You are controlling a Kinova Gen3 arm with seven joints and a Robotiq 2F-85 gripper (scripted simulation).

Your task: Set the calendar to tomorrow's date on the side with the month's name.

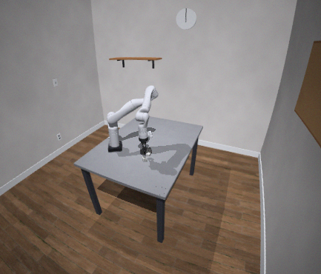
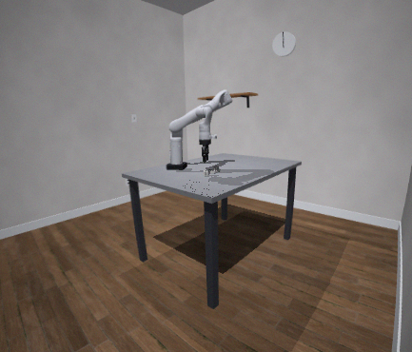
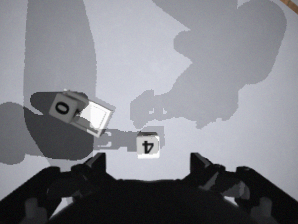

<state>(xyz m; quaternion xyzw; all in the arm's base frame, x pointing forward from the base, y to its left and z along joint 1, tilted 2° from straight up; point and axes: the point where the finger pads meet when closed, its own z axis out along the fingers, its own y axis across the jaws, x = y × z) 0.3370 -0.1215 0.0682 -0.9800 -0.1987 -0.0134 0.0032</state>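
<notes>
The calendar tray (image 3: 106, 113) lies on the table, turned at a slant, left of centre in the wrist view. One pale cube (image 3: 63, 107) stands at the tray's left end with a black 0 on its top face; the tray's right part is bare. The other pale cube (image 3: 148, 146) is outside the tray, on the table to its right, with a 4 on top that looks upside down in this view. My gripper (image 3: 148, 162) (image 1: 144, 154) (image 2: 205, 161) is open and empty, above the table near the cube with the 4. The month's name and the cubes' side digits are hidden.
The grey table (image 1: 126, 171) (image 2: 171, 183) carries the arm's black base (image 1: 115, 147) (image 2: 176, 166) behind and left of the gripper in the top and exterior views. Arm shadows cross the tray and table. The wall shelf (image 1: 135, 58) (image 2: 252, 94) is far behind the arm.
</notes>
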